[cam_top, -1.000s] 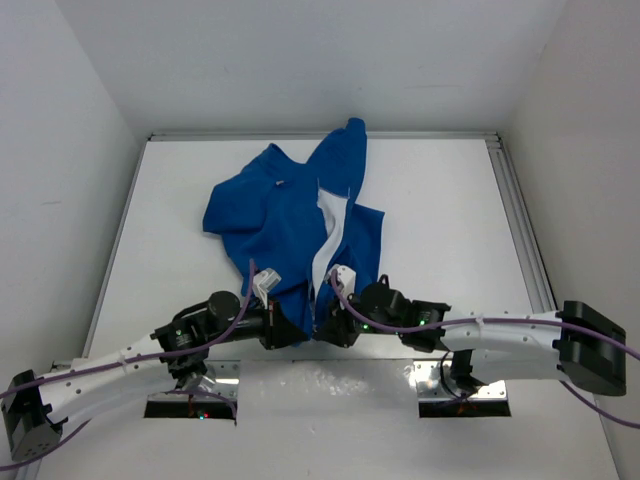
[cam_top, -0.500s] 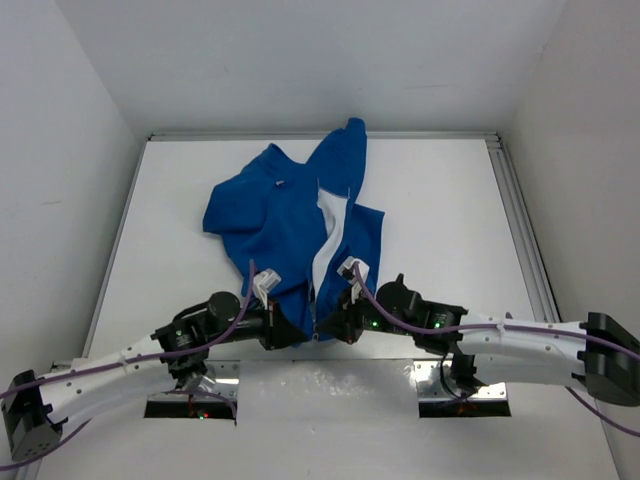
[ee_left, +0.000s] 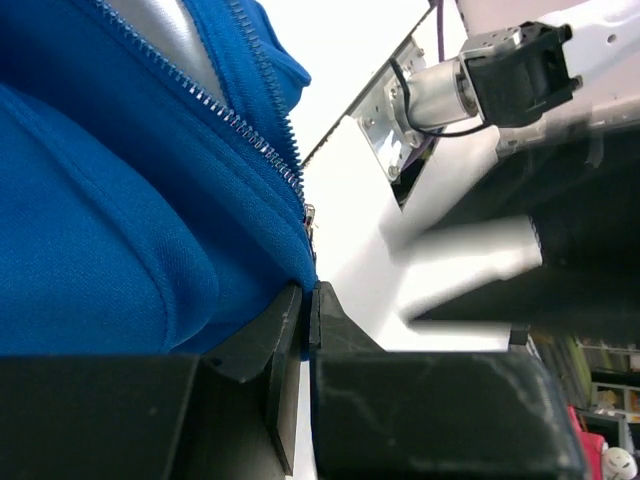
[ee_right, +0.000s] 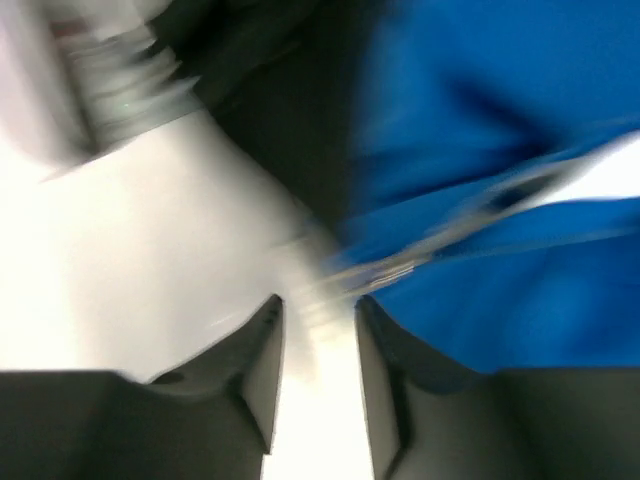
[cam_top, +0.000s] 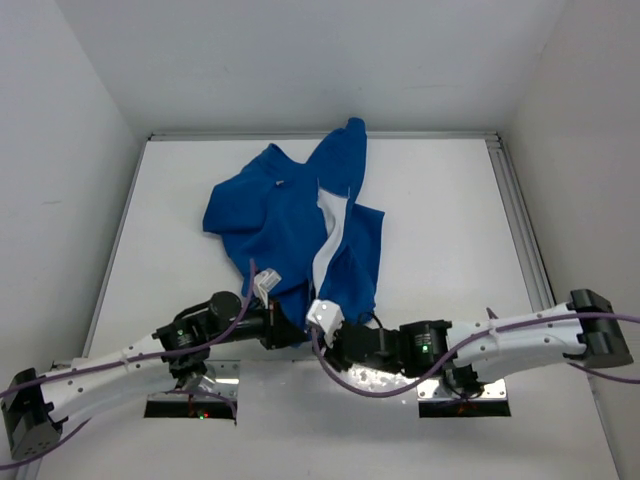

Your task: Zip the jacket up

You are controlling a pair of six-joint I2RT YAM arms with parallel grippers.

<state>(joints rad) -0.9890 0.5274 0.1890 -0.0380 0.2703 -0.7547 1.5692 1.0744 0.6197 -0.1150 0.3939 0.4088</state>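
The left claw (ee_left: 305, 300) has its fingers pressed together on the bottom hem (ee_left: 285, 262) of the jacket (cam_top: 290, 220), pinching the blue fleece right at the foot of the zipper (ee_left: 215, 105), whose pale teeth run from there to the upper left of the left wrist view. A small metal piece sits at the hem just above the fingertips; whether it is the slider I cannot tell. The right claw (ee_right: 315, 320) stands spread with only the bare desk (cam_top: 440, 220) showing in the gap. In its blurred view the other zipper edge crosses just above the fingertips, near but not between them. From overhead both claws meet at the lower middle of the frame, at the jacket's near hem. The garment lies spread toward the upper middle, and its front is open in a narrow wedge of pale lining (cam_top: 325, 235). This looks like the starting step: one side of the hem is anchored and the zipper's two ends already meet there. The next move probably calls for the right claw to close on the slider before any pull up the front.
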